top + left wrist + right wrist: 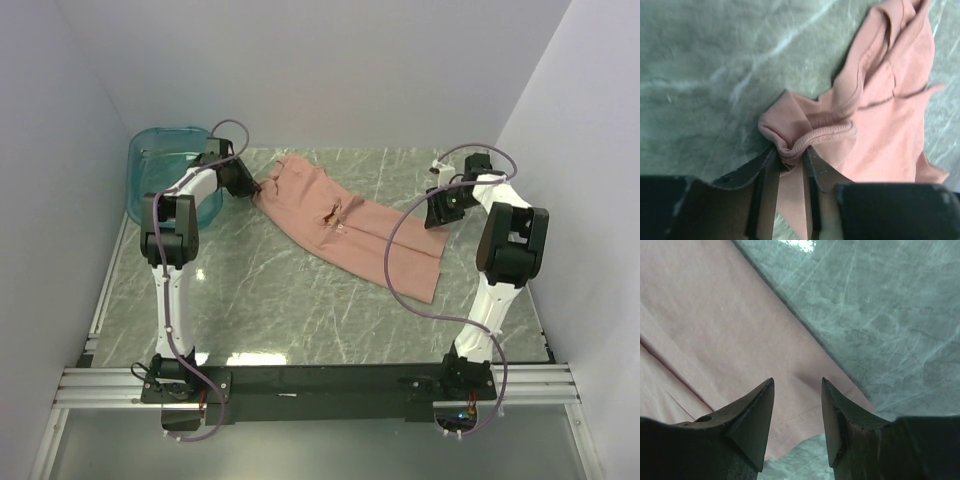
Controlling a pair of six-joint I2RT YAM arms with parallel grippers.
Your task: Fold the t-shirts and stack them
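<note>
Two arms reach over a grey marbled counter (280,300) in the top view. One pink shirt (345,225) lies flat on it, stretched slantwise from the far left toward the near right. The left claw (250,186) sits at the shirt's far-left end, near a teal bin (165,180) that stands in the counter's far-left corner. The right claw (438,212) is at the shirt's right-hand edge. From up here I cannot tell how either claw stands.

The left wrist view settles it for the left claw. Its fingers (765,187) are close together on a bunched fold of the shirt's ribbed edge, with the cloth pinched between them and puckered at the tips. The rest of the shirt spreads away to the upper right, creased, on the counter.

The right wrist view shows the right claw spread partway, its two fingers (757,415) apart with nothing gripped between them. Below them lies a hemmed corner of the shirt, smooth, with the stitched hem running across near the tips. Bare counter fills the right and upper part of this view. Whether the tips touch the cloth I cannot tell.
</note>
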